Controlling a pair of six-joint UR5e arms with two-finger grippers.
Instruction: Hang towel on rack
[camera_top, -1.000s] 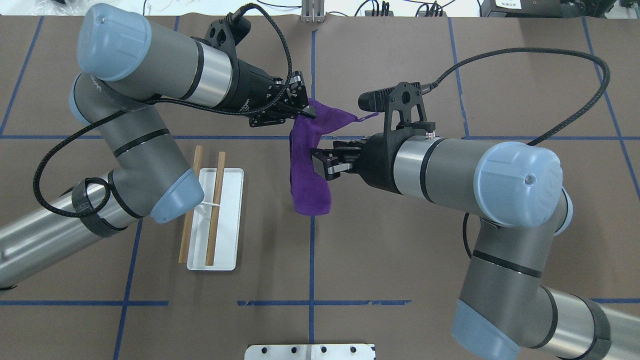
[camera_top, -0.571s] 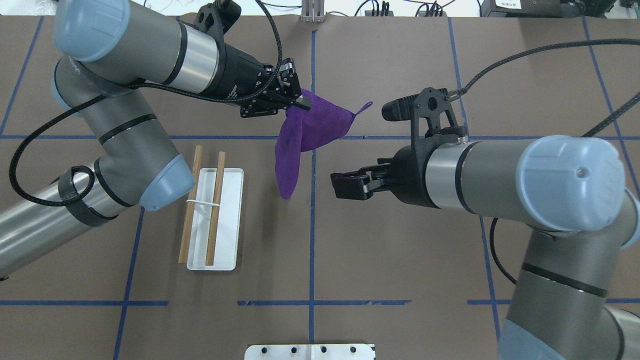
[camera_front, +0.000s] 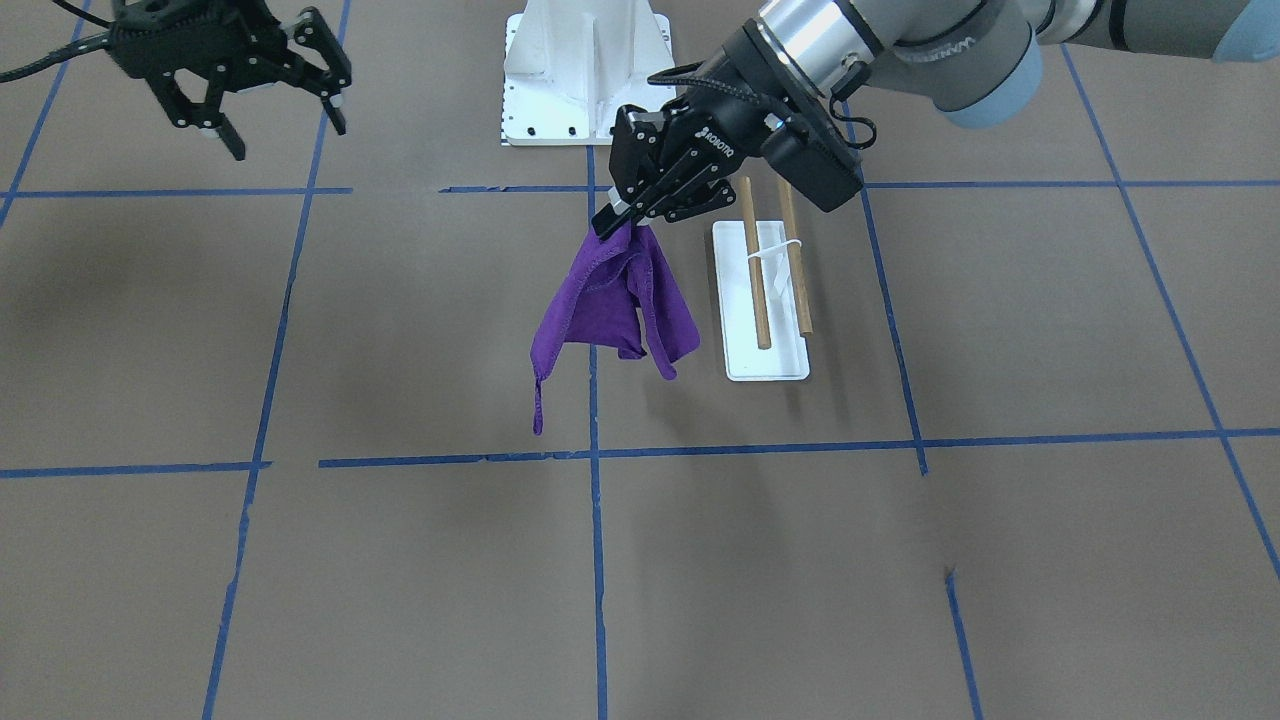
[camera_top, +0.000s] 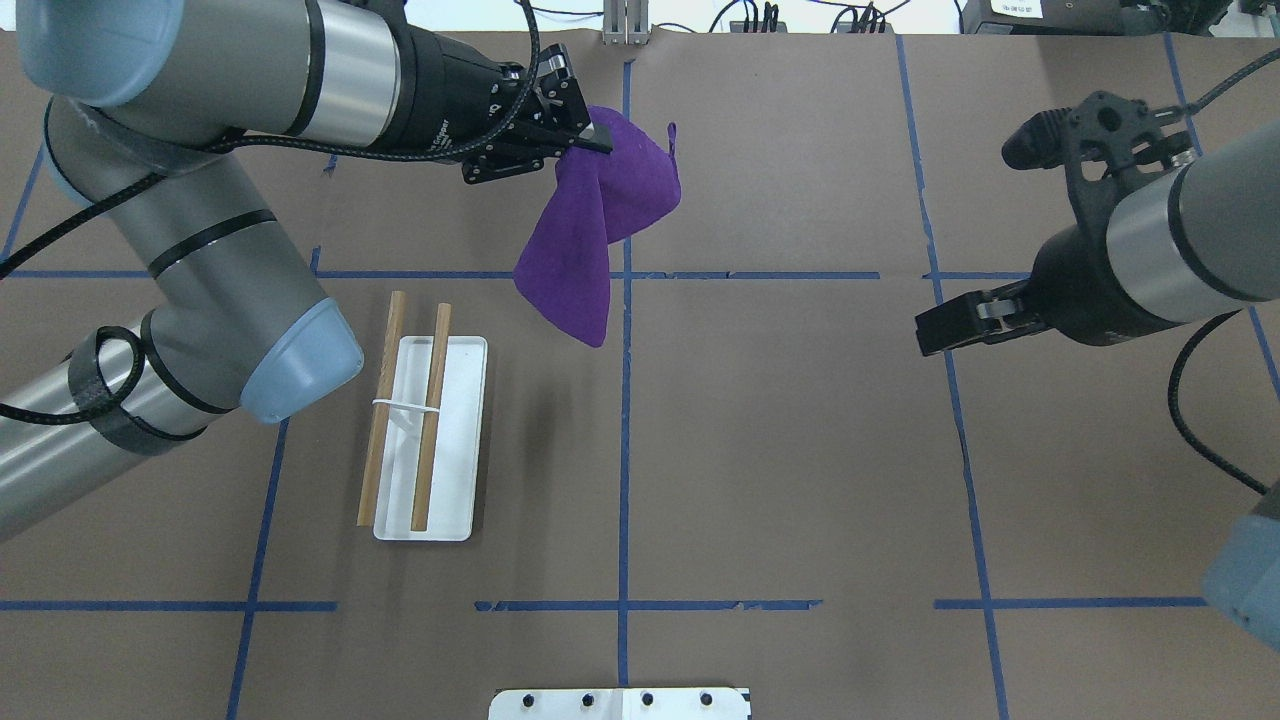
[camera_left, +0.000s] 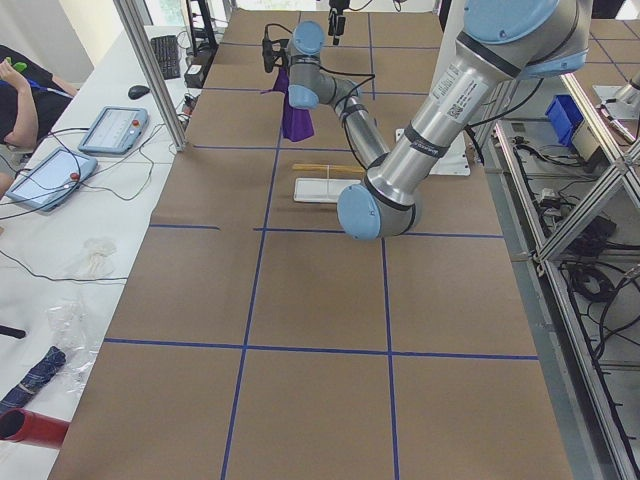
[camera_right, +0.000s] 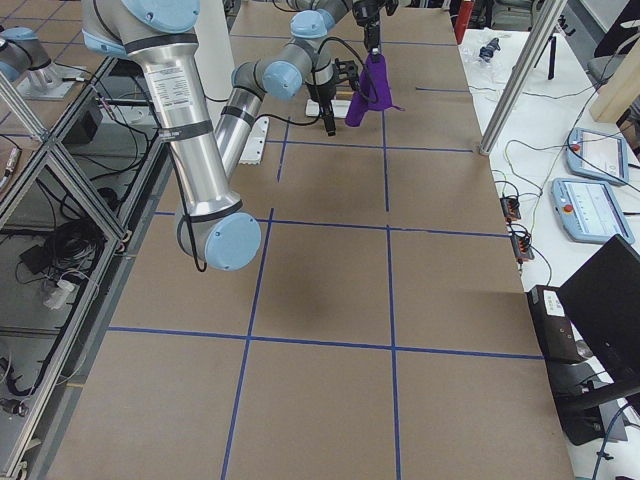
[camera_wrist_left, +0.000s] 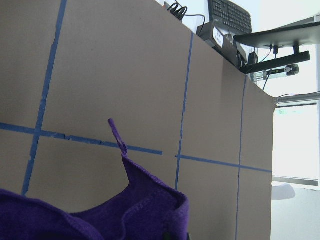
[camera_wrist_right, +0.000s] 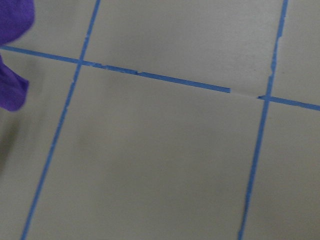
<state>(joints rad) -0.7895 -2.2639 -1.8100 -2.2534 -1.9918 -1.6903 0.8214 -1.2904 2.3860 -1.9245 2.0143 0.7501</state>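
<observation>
The purple towel (camera_top: 600, 210) hangs in the air from my left gripper (camera_top: 592, 137), which is shut on its top edge, over the far middle of the table. In the front-facing view the towel (camera_front: 610, 310) dangles from that gripper (camera_front: 612, 222), its loop hanging lowest. The rack (camera_top: 455, 440), a white base with two wooden dowels (camera_top: 432, 420), stands below and left of the towel; it also shows in the front-facing view (camera_front: 738, 330), just beside the towel. My right gripper (camera_front: 290, 140) is open and empty, far off to the right (camera_top: 932, 333).
A large white bolted pedestal (camera_front: 590, 70) stands at the near table edge by the robot base (camera_top: 620, 703). Blue tape lines cross the brown table cover. Cables and devices lie beyond the far edge.
My right gripper has drawn back from the towel, far to the right. My left gripper has carried the towel up and toward the far edge; the towel now hangs free.
</observation>
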